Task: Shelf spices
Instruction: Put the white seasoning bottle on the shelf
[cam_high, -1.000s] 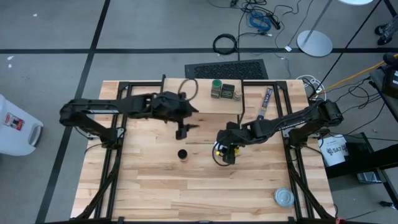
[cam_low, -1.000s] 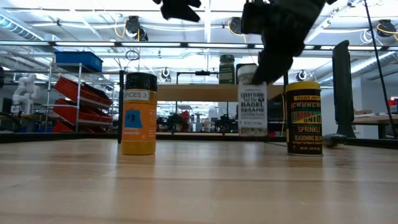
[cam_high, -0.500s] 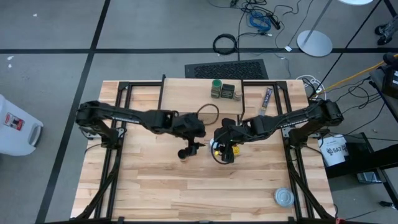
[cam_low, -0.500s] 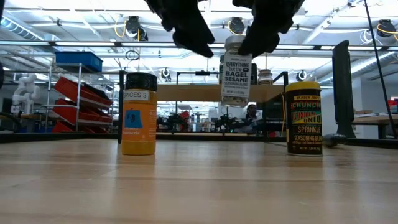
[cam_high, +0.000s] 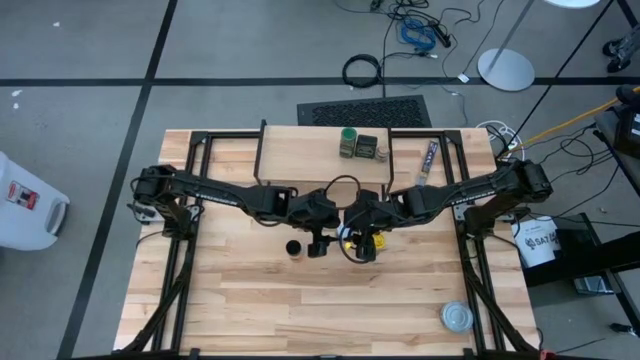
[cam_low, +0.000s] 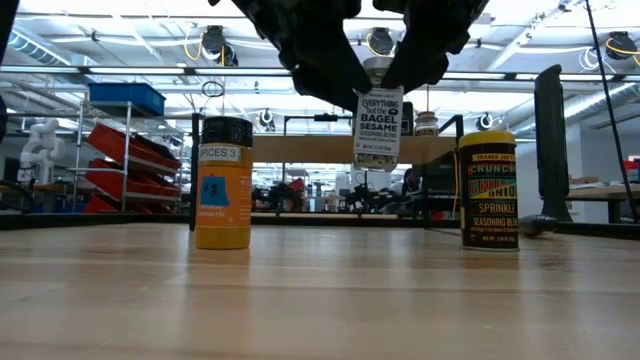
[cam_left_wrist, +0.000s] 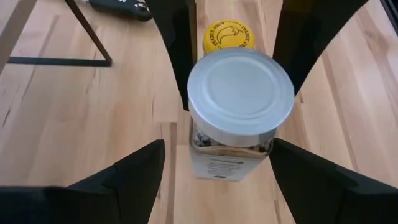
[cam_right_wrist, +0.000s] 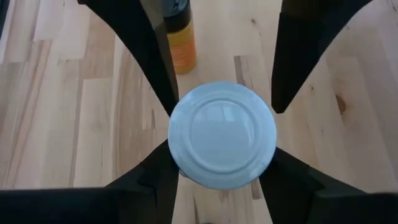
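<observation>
White-lidded jar (cam_low: 378, 125) aloft between fingers (cam_right_wrist: 155, 180)

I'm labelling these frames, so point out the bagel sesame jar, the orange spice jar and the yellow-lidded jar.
Bagel sesame jar (cam_low: 379, 125), low view, on its white label.
Orange spice jar (cam_low: 223, 195), low view, on its orange body.
Yellow-lidded jar (cam_left_wrist: 229, 36), left wrist view, on its yellow lid.

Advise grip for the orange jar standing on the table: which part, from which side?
Grip the orange jar round its upper body, just below the black lid, coming straight down. It stands upright and alone on the table, its round sides clear for fingers to straddle. The open left tool looks nearest.
</observation>
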